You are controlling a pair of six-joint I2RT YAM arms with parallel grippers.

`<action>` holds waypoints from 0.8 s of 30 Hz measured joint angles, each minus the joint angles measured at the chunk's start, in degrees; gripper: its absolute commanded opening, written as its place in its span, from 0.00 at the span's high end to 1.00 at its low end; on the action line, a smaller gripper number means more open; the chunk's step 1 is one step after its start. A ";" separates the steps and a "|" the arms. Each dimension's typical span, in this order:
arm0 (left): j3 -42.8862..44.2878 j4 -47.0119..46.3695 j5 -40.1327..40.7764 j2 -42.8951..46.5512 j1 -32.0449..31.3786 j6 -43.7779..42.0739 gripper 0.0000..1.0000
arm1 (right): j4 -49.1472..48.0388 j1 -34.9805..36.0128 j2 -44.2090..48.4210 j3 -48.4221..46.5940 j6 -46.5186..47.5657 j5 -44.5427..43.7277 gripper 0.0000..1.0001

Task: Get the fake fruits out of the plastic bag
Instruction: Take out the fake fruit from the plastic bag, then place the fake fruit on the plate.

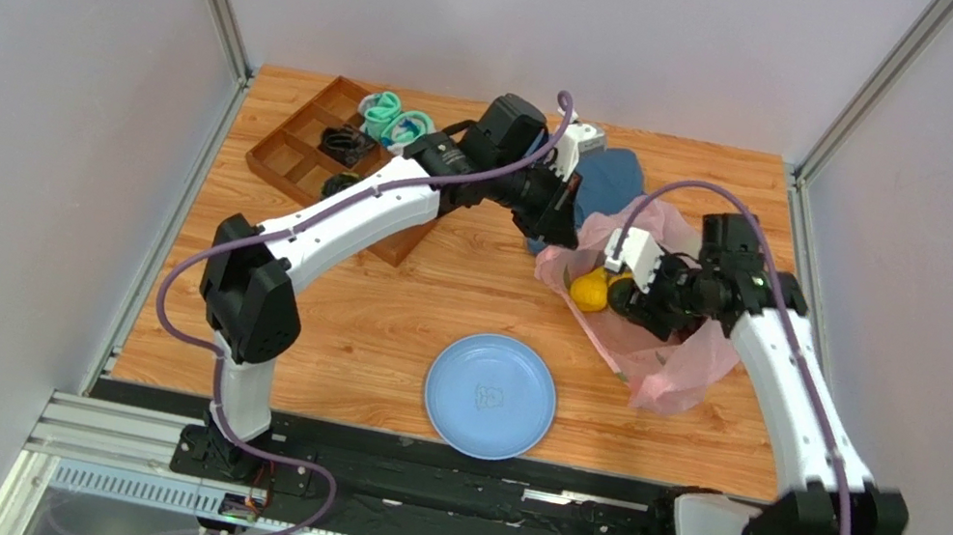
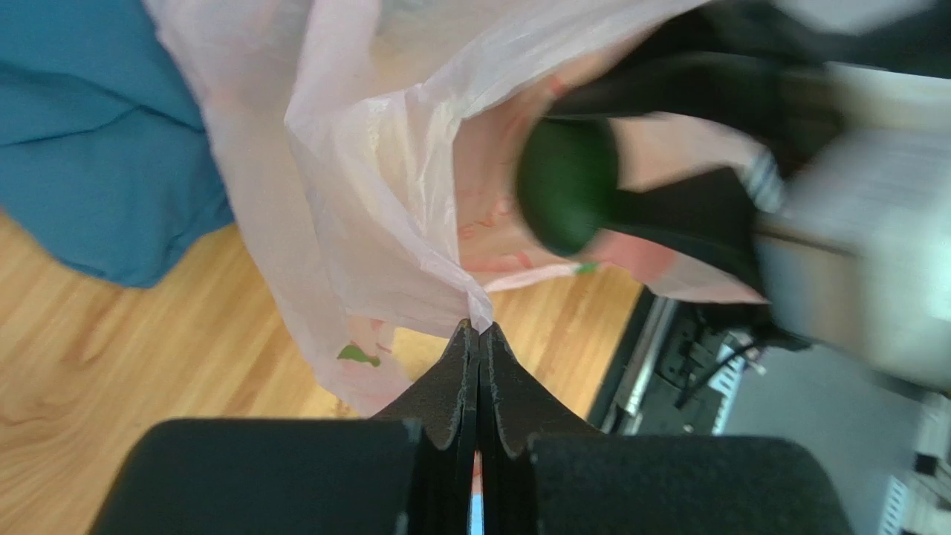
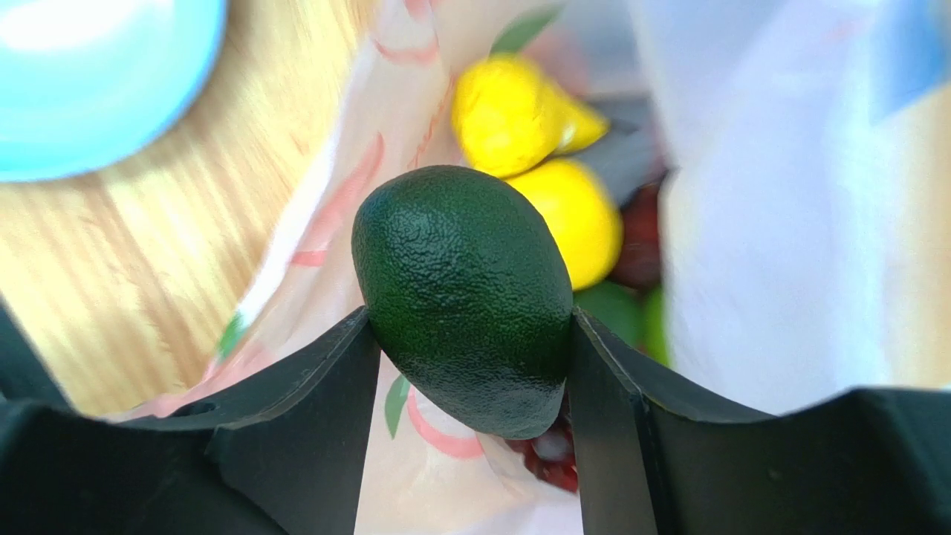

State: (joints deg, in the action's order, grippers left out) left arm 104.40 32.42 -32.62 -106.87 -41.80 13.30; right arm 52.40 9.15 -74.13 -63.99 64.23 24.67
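The pink plastic bag (image 1: 673, 354) lies at the right of the table. My left gripper (image 2: 480, 334) is shut on the bag's edge (image 2: 391, 212) and holds it up. My right gripper (image 3: 469, 334) is shut on a dark green avocado (image 3: 463, 295), over the bag's mouth. The avocado also shows in the left wrist view (image 2: 566, 184). Inside the bag I see a yellow pear (image 3: 514, 112), a yellow citrus (image 3: 580, 212), a dark red fruit (image 3: 642, 240) and something green (image 3: 625, 312). A yellow fruit (image 1: 589, 291) shows at the bag's mouth in the top view.
A light blue plate (image 1: 489, 395) sits at the front middle. A dark blue cloth (image 1: 610, 174) lies behind the bag. A brown compartment tray (image 1: 312, 151) with teal socks (image 1: 391, 120) stands at the back left.
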 measured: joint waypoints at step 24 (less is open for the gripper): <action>-1.33 1.29 -2.67 7.50 22.16 2.95 0.21 | -6.64 34.64 -3.61 2.34 -12.22 5.79 0.70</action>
State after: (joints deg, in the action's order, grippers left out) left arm 103.07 33.71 -35.29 -99.37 -19.64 16.25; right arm 45.76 43.79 -77.73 -61.65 52.01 30.46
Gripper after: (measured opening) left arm 0.795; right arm 0.591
